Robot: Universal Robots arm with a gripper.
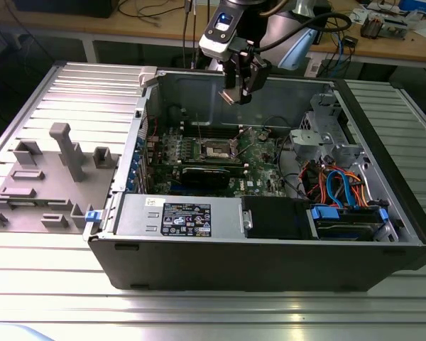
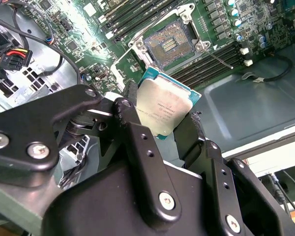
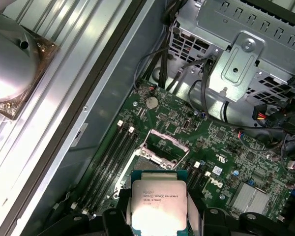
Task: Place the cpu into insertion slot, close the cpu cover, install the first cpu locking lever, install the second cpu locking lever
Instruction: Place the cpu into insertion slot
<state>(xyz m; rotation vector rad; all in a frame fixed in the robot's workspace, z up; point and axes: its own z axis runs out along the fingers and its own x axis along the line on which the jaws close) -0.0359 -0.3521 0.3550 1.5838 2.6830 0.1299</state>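
1. Exterior view: my gripper point(image 1: 238, 89) hangs inside the open case point(image 1: 192, 96), well above the motherboard point(image 1: 259, 160) and insertion slot point(image 1: 216, 149).
2. Second wrist view adds the grip: jaws clamped on opposite edges of the cpu point(image 2: 162, 110), silver top visible.
3. First wrist view: insertion slot point(image 3: 160, 152) uncovered, cpu point(image 3: 157, 204) apart from it.

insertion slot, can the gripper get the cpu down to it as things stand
Probably yes: the gripper holds the cpu over the motherboard, the insertion slot lies uncovered below it, and no cable or part crosses the gap between them.
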